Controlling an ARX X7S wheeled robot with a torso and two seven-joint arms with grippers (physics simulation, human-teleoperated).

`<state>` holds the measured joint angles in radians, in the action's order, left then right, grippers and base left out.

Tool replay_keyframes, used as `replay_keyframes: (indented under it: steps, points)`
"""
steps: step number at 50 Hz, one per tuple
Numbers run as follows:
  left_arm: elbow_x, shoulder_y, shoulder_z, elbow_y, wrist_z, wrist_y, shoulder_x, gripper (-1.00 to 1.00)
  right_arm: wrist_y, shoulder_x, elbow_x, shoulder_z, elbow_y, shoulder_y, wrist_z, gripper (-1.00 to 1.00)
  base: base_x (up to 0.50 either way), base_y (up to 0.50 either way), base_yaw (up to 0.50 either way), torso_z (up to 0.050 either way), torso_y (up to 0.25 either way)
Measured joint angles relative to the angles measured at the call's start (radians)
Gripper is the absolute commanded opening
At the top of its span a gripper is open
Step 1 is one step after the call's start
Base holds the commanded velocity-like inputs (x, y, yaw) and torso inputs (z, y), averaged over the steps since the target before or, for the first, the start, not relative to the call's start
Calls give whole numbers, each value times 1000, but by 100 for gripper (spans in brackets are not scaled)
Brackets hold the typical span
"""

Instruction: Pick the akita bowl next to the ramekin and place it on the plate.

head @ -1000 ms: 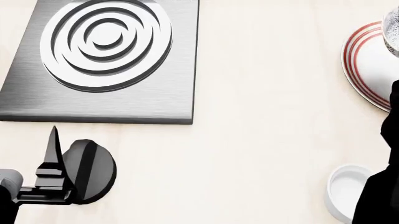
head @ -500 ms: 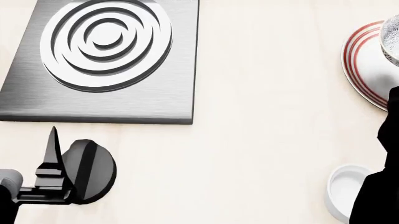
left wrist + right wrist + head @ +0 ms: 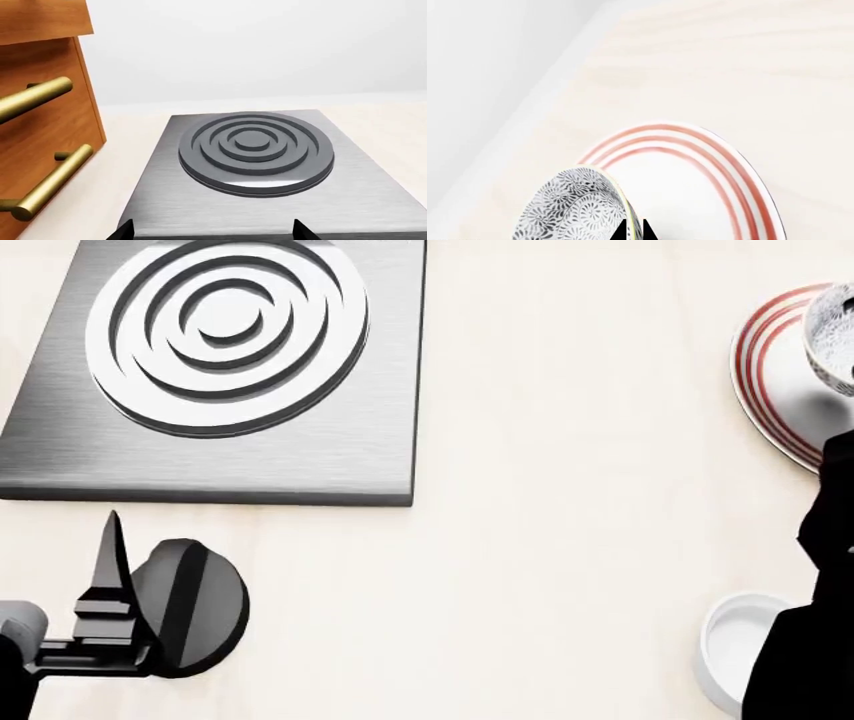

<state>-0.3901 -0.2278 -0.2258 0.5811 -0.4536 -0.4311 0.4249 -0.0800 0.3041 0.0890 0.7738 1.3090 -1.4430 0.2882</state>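
The akita bowl [image 3: 570, 210], grey-and-white floral, hangs tilted over the plate [image 3: 720, 170], which is white with red rings. My right gripper [image 3: 634, 231] is shut on the bowl's rim, one fingertip on each side of it. In the head view the bowl [image 3: 833, 335] shows at the right edge above the plate [image 3: 774, 390], with my dark right arm below it. The ramekin [image 3: 738, 640], plain white, sits on the counter near the lower right, partly behind that arm. My left gripper [image 3: 210, 231] is open over the near edge of the hob, holding nothing.
A steel hob with a ringed burner [image 3: 227, 330] lies at the back left of the pale wooden counter [image 3: 561, 540]. A wooden cabinet with brass handles [image 3: 47, 175] stands beside the hob. A white wall [image 3: 480, 75] runs beyond the counter's edge behind the plate.
The bowl has moved a little left and down over the plate, and my right arm has shifted with it. The left arm has not moved.
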Motion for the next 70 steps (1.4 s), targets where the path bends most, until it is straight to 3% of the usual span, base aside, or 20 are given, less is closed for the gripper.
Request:
replay_keyframes:
  steps: [48,49,70]
  points:
    - [-8,4,-1,-11,-8,14,9,100,-6,-7,-62,69,0,18,-5,-100,0,0,0,0,0]
    - [-8,4,-1,-11,-8,14,9,100,-6,-7,-62,70,0,18,-5,100,0,0,0,0,0]
    - [-11,9,-2,-16,-10,24,12,100,13,-16,-99,14,0,-2,-62,100,0,0,0,0,0]
